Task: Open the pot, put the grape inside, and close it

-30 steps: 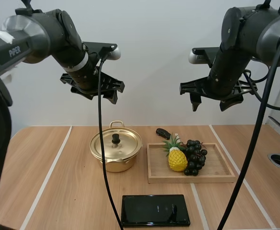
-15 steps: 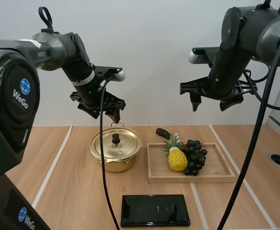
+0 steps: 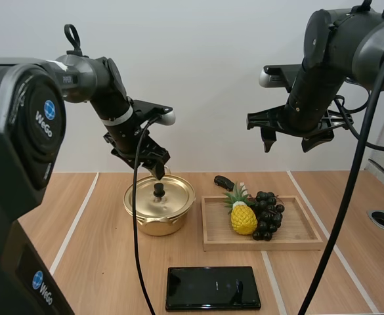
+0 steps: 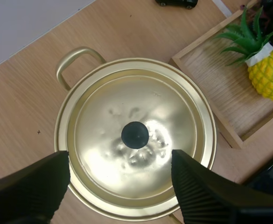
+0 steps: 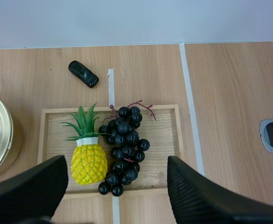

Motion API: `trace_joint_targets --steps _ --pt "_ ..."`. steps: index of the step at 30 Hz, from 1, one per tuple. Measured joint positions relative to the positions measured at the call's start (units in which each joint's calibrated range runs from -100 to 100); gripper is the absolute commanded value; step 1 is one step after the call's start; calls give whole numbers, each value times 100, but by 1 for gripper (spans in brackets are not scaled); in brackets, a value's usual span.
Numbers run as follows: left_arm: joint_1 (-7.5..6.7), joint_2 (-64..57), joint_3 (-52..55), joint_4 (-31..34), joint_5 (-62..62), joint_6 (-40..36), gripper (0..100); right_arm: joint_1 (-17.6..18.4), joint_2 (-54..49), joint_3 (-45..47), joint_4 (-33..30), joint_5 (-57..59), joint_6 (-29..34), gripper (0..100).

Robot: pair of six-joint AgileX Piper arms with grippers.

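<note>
Wooden table (image 3: 80,262) bearing lidded pot (image 3: 159,205); grapes (image 3: 267,213) lie in tray (image 3: 264,247) at the pot's 3 o'clock. Left gripper (image 4: 120,161), fingers wide, descends toward the lid knob (image 4: 135,135) for lifting; right gripper (image 3: 288,146) hovers wide above grapes.

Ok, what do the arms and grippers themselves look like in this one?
The left arm and right arm are glossy black with rounded joints; the left carries white PiPER lettering, a white wrist band and round blue WeGo badges. The left gripper and right gripper each have two black wedge-shaped fingers with ribbed inner faces.
</note>
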Motion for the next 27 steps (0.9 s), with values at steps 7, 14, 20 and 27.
trace_joint_targets --steps 7,14,20,27 --pt "0 301 0 -275 -14 236 100 0 0 0 0 0 0 100" --pt "0 497 0 -445 -97 327 100 0 0 0 0 0 0 100" --pt "0 703 0 -477 -285 350 100 0 0 0 9 0 0 100" --pt "0 846 0 -541 -681 358 100 0 0 0 14 0 0 100"
